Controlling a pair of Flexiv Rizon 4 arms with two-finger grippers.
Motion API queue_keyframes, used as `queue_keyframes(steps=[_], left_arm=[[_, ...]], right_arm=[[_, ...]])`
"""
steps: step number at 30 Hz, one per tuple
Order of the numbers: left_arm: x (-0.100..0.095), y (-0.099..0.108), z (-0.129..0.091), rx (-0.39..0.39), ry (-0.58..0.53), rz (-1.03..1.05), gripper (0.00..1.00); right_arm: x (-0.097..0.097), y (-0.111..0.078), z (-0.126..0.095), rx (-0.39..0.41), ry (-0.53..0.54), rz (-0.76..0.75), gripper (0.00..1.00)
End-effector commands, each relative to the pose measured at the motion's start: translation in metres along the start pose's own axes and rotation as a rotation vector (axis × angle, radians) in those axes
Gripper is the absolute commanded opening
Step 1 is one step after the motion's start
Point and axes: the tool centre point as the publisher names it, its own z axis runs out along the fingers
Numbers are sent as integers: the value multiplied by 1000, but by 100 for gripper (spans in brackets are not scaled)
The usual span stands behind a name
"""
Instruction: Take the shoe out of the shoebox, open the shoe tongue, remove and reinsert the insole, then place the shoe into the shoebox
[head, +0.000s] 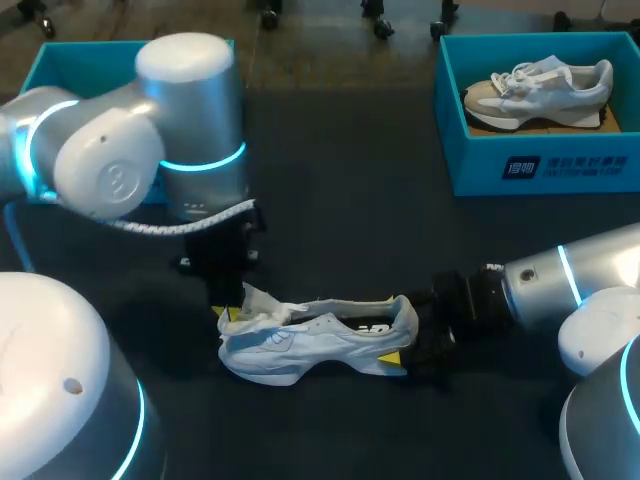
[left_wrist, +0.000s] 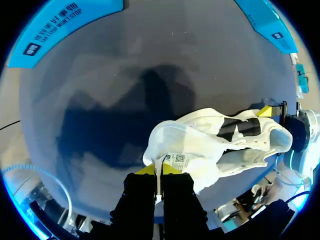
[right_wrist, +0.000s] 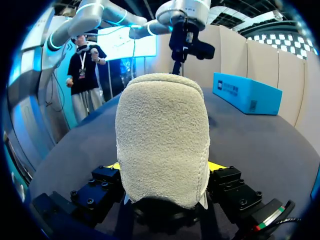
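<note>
A white shoe (head: 315, 340) stands upright on the dark table, near the front. My left gripper (head: 233, 310) comes down at its toe end and is shut on the pulled-out tongue (left_wrist: 172, 145), with the label showing just ahead of its fingers (left_wrist: 159, 172). My right gripper (head: 400, 332) is at the heel with its fingers wide apart, one on each side. In the right wrist view the beige suede heel (right_wrist: 162, 130) fills the gap between the fingers of my right gripper (right_wrist: 165, 172). The open blue shoebox (head: 540, 165) stands at the back right.
A second, beige and white shoe (head: 540, 88) lies in the shoebox. Another blue box (head: 70, 65) stands at the back left, partly behind my left arm. The dark table (head: 360, 220) stretches between the boxes and the shoe.
</note>
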Motion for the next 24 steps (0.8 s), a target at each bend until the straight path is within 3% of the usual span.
queue_keyframes(steps=[1,3,6,7,8,10,16,24], left_arm=[[-12,3,9,35,268,8,4],[-15,2,8,36,258,24,8],[-19,1,6,45,245,41,26],[-24,0,3,74,233,43,71],[-27,-1,1,76,232,40,86],[-33,-4,-4,81,234,35,100],[-38,0,-38,111,259,114,100],[-7,1,-93,108,288,285,100]], right_arm=[[1,-1,-1,7,-1,1,0],[1,-1,-1,7,-1,1,0],[1,-1,-1,7,-1,1,0],[1,-1,-1,7,-1,1,0],[1,-1,-1,7,-1,1,0],[1,-1,-1,7,-1,1,0],[1,-1,-1,7,-1,1,0],[1,-1,-1,7,-1,1,0]])
